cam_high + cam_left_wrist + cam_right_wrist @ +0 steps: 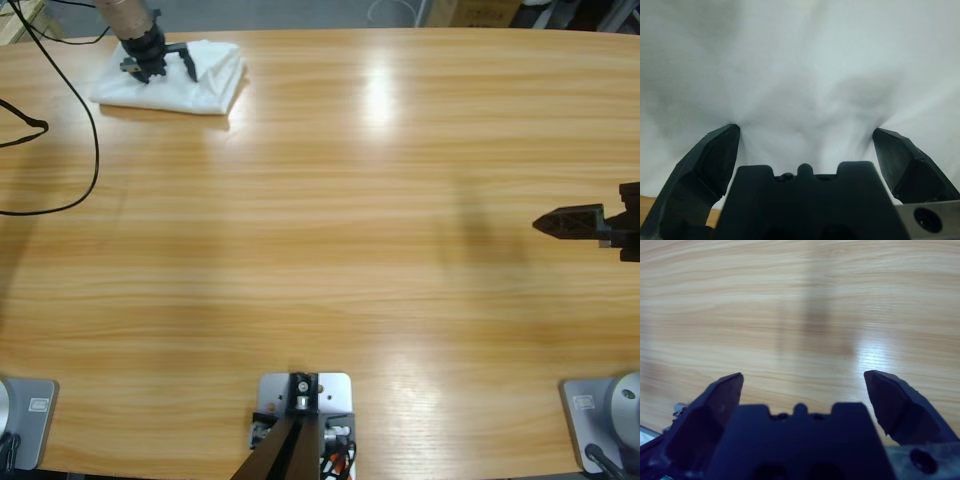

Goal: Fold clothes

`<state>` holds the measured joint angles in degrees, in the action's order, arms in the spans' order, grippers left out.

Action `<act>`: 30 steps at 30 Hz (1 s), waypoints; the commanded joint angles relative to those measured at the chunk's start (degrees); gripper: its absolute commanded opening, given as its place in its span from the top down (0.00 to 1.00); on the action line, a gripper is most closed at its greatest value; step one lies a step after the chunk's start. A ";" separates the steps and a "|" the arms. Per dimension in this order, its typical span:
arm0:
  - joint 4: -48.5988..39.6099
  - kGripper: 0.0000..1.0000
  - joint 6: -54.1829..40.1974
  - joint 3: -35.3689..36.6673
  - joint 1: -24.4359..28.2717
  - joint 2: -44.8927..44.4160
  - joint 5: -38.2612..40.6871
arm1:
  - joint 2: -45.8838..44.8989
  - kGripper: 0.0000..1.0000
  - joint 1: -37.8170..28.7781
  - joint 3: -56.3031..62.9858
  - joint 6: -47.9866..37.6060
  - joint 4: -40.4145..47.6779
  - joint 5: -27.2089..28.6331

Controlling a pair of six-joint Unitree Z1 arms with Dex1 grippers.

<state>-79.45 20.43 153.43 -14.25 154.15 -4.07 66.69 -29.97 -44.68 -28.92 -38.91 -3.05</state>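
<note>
The white T-shirt (207, 84) lies folded into a small thick bundle at the table's far left corner. My left gripper (160, 67) is down on top of it, open, its two jaws spread across the fabric. In the left wrist view the wrinkled white cloth (815, 60) fills the picture and the left gripper (805, 129) has its jaw tips pressed into it. No collar or print shows. My right gripper (568, 222) hovers at the table's right edge, far from the shirt. In its own view the right gripper (802, 375) is open over bare wood.
The long wooden table (320, 260) stretches between the two arms. A black cable (95, 150) loops over its left end, near the shirt. Boxes and clutter stand beyond the far edge.
</note>
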 commanded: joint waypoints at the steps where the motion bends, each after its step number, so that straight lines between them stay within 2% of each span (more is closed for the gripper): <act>1: -4.79 0.00 -0.65 20.01 2.72 10.80 0.15 | 2.10 0.00 -0.53 1.09 -0.09 0.12 -1.15; 10: -5.56 0.00 2.28 31.39 3.79 5.90 2.26 | 1.34 0.00 -0.62 1.60 0.49 0.05 -1.17; 14: 1.17 0.00 1.42 31.49 4.27 2.86 13.27 | 1.64 0.00 -1.09 1.70 0.53 -0.02 -1.47; 16: 3.93 0.00 1.19 31.49 4.23 1.24 15.01 | 1.92 0.00 -1.60 1.74 0.53 0.01 -1.52; 19: 5.30 0.00 -1.48 31.49 4.23 -1.15 14.09 | 2.66 0.00 -1.67 1.70 0.53 0.15 -1.61; 22: 4.65 0.00 -8.74 31.44 3.13 -4.00 8.56 | 3.12 0.00 -1.69 1.61 0.62 0.06 -2.00; 27: -4.96 0.00 -17.99 30.98 1.00 -12.14 1.47 | 5.03 0.00 -1.76 1.17 1.18 0.24 -2.05; 30: -8.78 0.00 -21.50 27.43 -1.36 -18.66 1.21 | 4.91 0.00 -1.87 1.23 1.23 0.06 -1.93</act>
<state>-79.52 6.25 151.39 -11.78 146.55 0.22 69.26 -31.06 -44.68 -28.54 -38.91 -4.29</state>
